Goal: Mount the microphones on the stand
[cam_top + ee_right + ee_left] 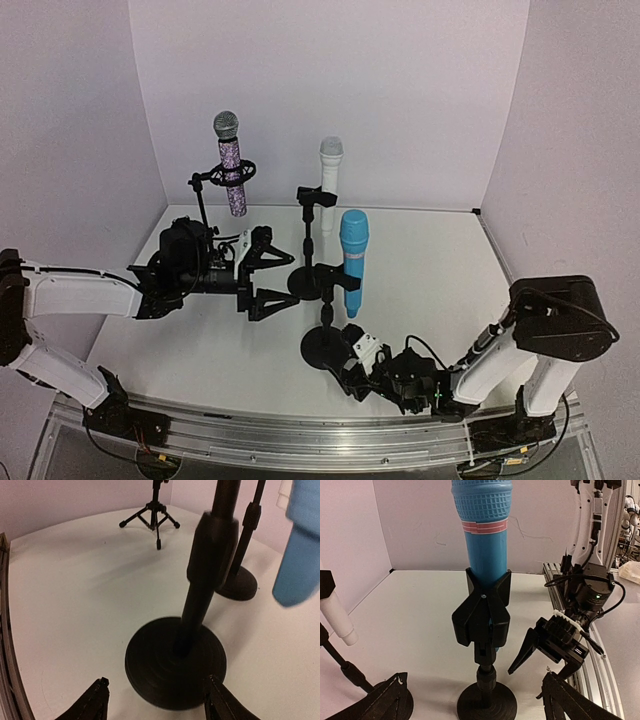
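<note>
The light blue microphone point(352, 262) stands upright in the black clip point(482, 611) of a round-based stand point(324, 346). Behind it, the white microphone point(330, 180) sits in a second stand's clip. At the back left, the purple-glitter microphone point(230, 170) is held in a tripod stand. My left gripper point(280, 277) hangs open to the left of the blue microphone's stand, facing it, with nothing between its fingers point(387, 702). My right gripper point(156, 681) is low at the table, open. Its fingers straddle the near rim of the round base point(175, 662), and the right fingertip point(216, 692) is at the rim.
The white microphone's stand has a round base point(240, 583) just behind the blue one's pole point(207, 570). The tripod's legs point(152, 517) stand farther back. An aluminium rail point(300, 440) runs along the table's near edge. White walls close in the table at the back and sides.
</note>
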Robot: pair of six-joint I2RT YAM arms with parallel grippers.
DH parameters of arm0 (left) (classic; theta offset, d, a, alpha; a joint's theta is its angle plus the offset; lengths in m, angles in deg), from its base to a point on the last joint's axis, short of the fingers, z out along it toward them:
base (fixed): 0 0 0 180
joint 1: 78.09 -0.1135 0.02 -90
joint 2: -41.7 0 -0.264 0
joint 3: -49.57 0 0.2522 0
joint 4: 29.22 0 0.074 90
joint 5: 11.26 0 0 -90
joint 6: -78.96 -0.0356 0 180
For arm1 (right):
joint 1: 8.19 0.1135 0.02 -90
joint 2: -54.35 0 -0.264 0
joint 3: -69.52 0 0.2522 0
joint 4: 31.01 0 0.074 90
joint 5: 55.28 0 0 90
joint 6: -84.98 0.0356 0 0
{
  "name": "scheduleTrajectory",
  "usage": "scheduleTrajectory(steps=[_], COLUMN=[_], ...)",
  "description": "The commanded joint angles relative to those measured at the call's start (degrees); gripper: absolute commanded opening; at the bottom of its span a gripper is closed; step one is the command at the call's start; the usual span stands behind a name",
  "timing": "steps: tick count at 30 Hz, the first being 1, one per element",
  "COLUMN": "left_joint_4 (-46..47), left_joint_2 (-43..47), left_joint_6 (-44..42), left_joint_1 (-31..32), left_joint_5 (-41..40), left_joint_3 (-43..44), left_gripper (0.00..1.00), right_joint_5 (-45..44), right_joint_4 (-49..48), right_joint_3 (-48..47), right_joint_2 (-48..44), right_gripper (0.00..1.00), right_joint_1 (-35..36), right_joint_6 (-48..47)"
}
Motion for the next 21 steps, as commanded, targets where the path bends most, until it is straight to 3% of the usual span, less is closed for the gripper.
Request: scheduleTrajectory(steps=[1,9,16,21], left_joint_4=[3.35,4.99,4.69,4.87], left_joint_2=[1.25,0.76,0.52,0.19], left_joint_6=[0.05,0.19,0.96,1.67], left_joint_1=[-0.93,-1.44,-2.09,-2.49], left_joint_5=[0.55,1.62,3.02,3.81], left_joint_3=[0.09,0.35,1.28,2.02], left_gripper=[0.93,0.93,0.93,0.93], right_joint_5=[-8.79,-13.22,-16.04,-20.73], right_joint_4=[-12.69,-12.70,-12.69,-12.73], right_joint_3=[-4.59,-10.20,-15.27,-17.29], right_joint_2=[1.51,8.03,10.46,13.52], right_gripper=[0.63,0.58,0.58,0.52], right_joint_1=[0.56,0.57,0.39,-0.09], right_joint_6=[-3.44,-1.02,-5.22,-4.88])
